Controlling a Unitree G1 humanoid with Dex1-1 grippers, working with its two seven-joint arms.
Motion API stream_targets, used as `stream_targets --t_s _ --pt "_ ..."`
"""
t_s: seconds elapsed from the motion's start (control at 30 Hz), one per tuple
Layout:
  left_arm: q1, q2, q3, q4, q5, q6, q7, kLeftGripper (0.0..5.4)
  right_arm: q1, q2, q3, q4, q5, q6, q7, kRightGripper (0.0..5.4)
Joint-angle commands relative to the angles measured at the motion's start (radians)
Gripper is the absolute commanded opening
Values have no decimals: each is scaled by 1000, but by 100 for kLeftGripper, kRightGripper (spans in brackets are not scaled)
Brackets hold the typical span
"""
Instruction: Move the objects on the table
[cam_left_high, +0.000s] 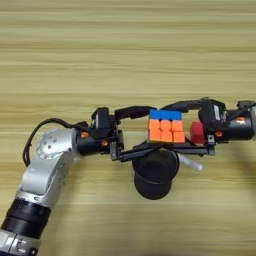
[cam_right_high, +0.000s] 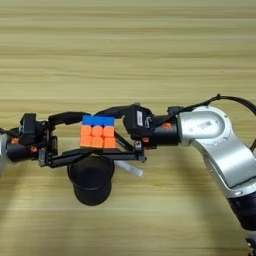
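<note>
Held above the table, the puzzle cube (cam_left_high: 166, 126) lies between the spread fingers of my left gripper (cam_left_high: 142, 131) and right gripper (cam_right_high: 102, 134); the right one grips it. I see the mesh cup (cam_left_high: 155, 174) just below, the red cube (cam_left_high: 197, 133) beside.

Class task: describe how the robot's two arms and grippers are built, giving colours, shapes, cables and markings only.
Both arms have rounded silver shells with black cuffs, black wrist blocks with orange spots, and looping black cables. The left gripper and right gripper each carry two thin black fingers. A white label marks the right wrist.
</note>
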Motion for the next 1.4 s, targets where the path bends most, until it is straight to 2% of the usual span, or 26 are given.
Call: stream_targets --t_s 0.03,0.7,0.73,1.17,1.4 --pt "-15 -1 5 4 4 3 8 345 -3 -11 1 -10 4 -3 9 339" --pt "-20 -6 9 17 13 -2 11 339 -7 -20 2 10 -8 -9 19 339" --pt "-21 -6 9 19 13 -3 9 339 -8 -19 3 13 -9 -10 20 368" --pt "-22 -8 6 39 18 -17 7 327 -13 -14 -4 17 0 -5 16 529" --pt "-20 -6 4 42 20 -23 8 327 -11 -14 -30 12 15 -9 7 540"
